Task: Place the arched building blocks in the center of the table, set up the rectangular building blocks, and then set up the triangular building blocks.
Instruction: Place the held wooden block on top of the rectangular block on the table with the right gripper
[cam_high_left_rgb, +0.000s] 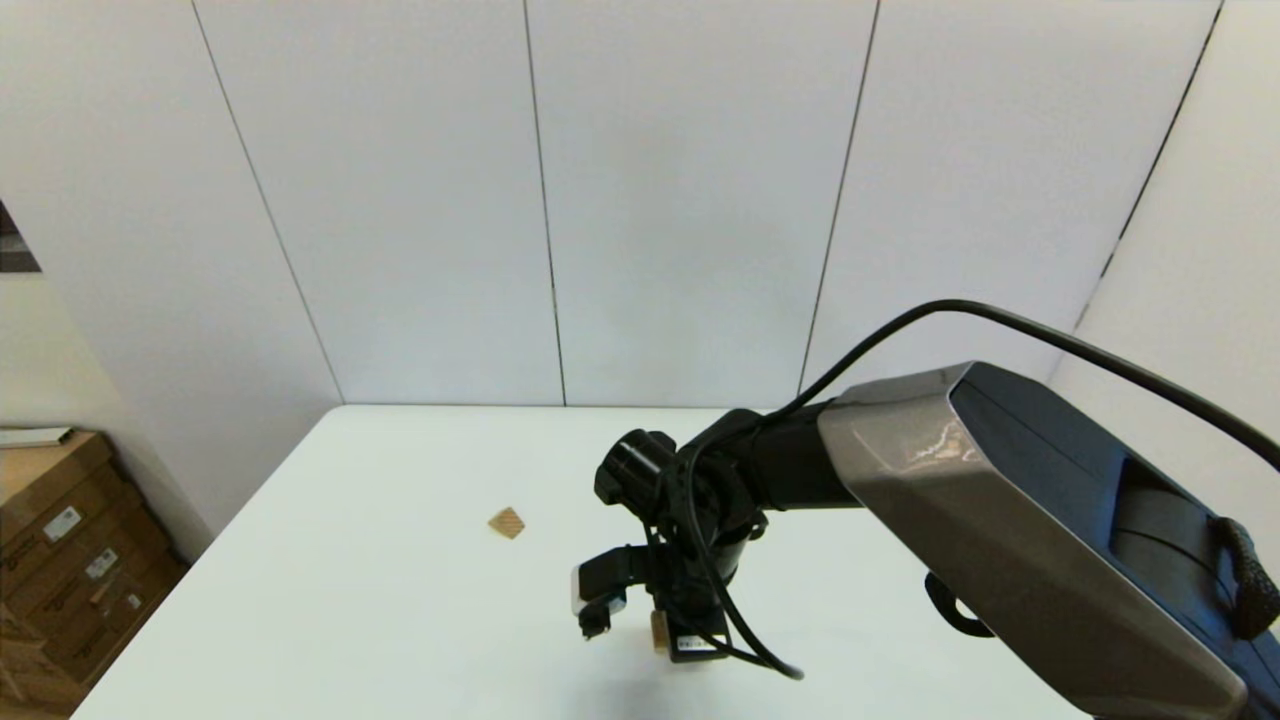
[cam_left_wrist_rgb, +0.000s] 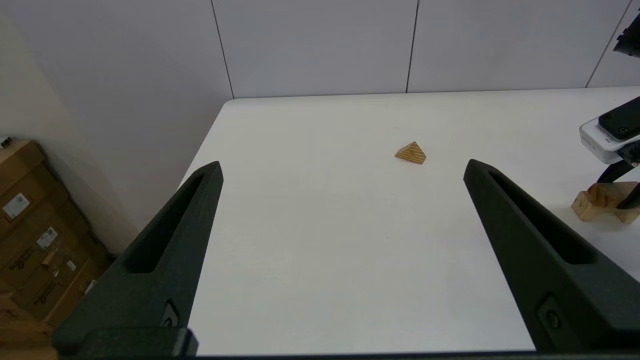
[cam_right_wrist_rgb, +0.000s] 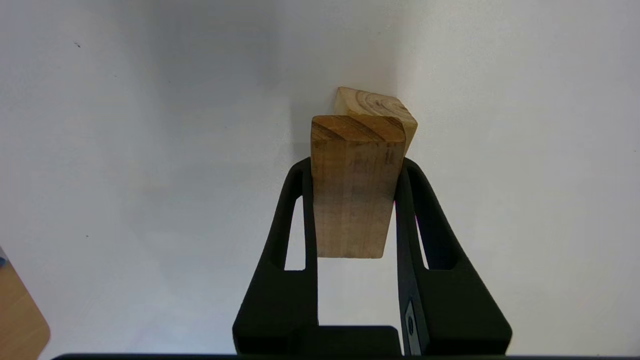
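Setting: a white table (cam_high_left_rgb: 400, 600) is standing before pale wall panels, with cardboard boxes (cam_high_left_rgb: 70, 540) stacked off its left edge.
Right gripper (cam_right_wrist_rgb: 354, 170): it is clamping the rectangular building blocks (cam_right_wrist_rgb: 352, 200) between both fingers, hanging directly over the arched building blocks (cam_right_wrist_rgb: 380, 107) near the table's middle.
Left gripper (cam_left_wrist_rgb: 345, 170): it is hovering wide apart and empty — facing the triangular building blocks (cam_left_wrist_rgb: 411, 153), which are lying alone farther back on the left.
Step in hand: seating the slab — it is probably best lowered level and centred, with release only once it is resting steadily.
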